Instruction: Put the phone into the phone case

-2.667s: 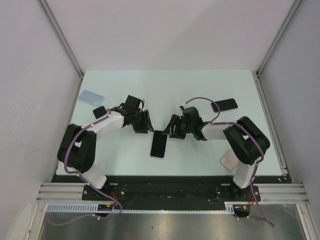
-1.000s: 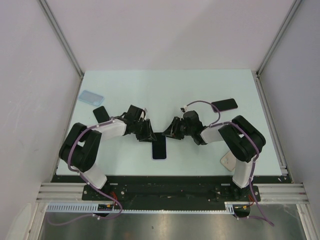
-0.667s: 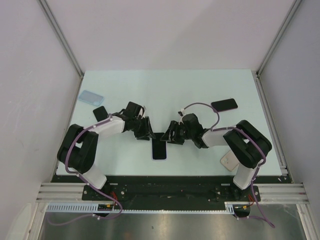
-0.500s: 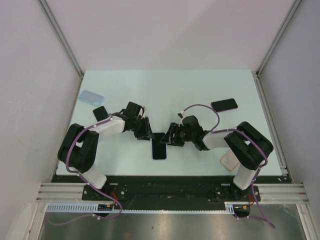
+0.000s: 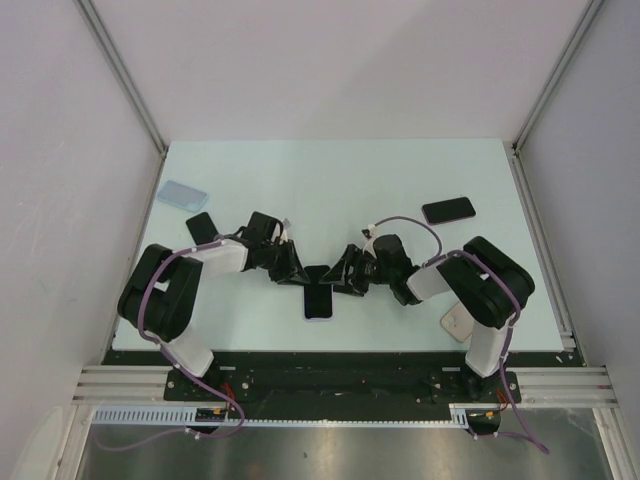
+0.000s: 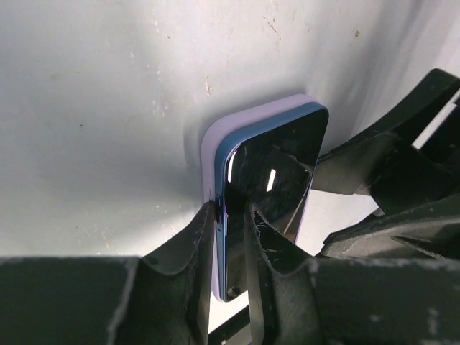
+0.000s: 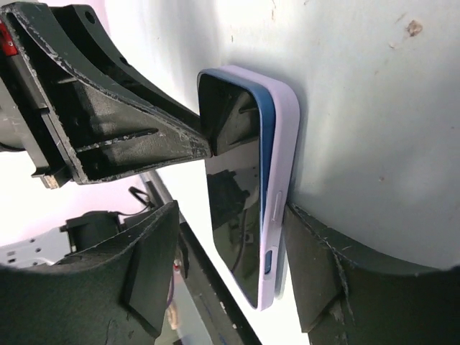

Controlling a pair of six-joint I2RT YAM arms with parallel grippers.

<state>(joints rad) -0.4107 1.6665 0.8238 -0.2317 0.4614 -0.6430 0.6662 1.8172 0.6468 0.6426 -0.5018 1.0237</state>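
A dark-screened phone [image 5: 318, 296] lies in the middle of the table inside a lilac phone case [image 6: 210, 144]. Its blue side [image 7: 267, 136] stands a little proud of the case rim along one long edge. My left gripper [image 5: 296, 272] [image 6: 230, 208] is at the phone's far left corner with a narrow gap. One finger is against the case's outer side, the other rests on the screen [image 6: 277, 172]. My right gripper [image 5: 343, 277] [image 7: 231, 215] straddles the far end, wide open. One finger [image 7: 316, 251] touches the lilac side [image 7: 284, 136], the other hangs clear.
A clear blue case [image 5: 182, 193] and a black phone [image 5: 200, 225] lie at the back left. Another dark phone [image 5: 447, 210] lies at the back right. A white case [image 5: 458, 322] sits by the right arm's base. Grey walls enclose the table.
Both grippers have closed in on the phone's far end. The left jaws narrowed over its edge; the right jaws stayed wide around it. The phone has straightened slightly.
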